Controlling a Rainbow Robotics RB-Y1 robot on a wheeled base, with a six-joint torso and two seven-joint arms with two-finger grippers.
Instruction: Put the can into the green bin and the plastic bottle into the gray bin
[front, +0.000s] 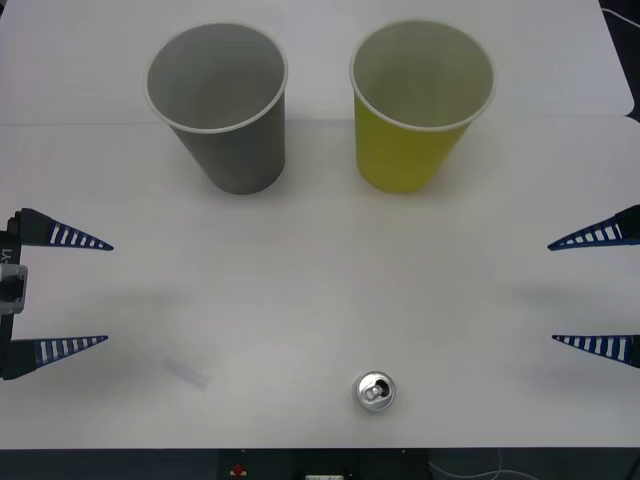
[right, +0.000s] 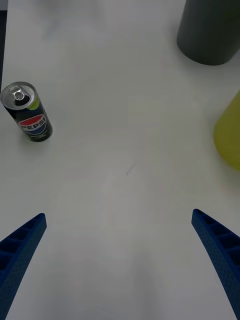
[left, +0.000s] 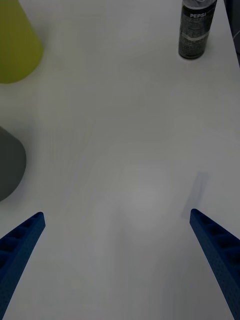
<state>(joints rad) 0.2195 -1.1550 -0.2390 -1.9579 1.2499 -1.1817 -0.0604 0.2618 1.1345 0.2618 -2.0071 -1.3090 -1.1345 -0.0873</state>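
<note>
Standing upright on white table (front: 320, 290): can (front: 375, 391) | L end effector (front: 105, 293) + R end effector (front: 553, 291) spread wide

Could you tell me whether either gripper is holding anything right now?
Nothing is held: the left gripper and right gripper are open, apart from the can.

From my seat I see the left gripper (front: 108, 293) as two slim blue fingers (front: 70, 238), each a long wedge tapering to a sharp tip, with pale ribs crossing the face like ladder rungs and a black mount behind them carrying a small grey block (there is white lettering on it that I can't read). The right gripper (front: 550, 292) has the same pair of ribbed blue wedges. In my wrist views the fingers (right: 20, 245) look a deeper solid blue, with stepped ridges moulded along their outer sides.
</note>
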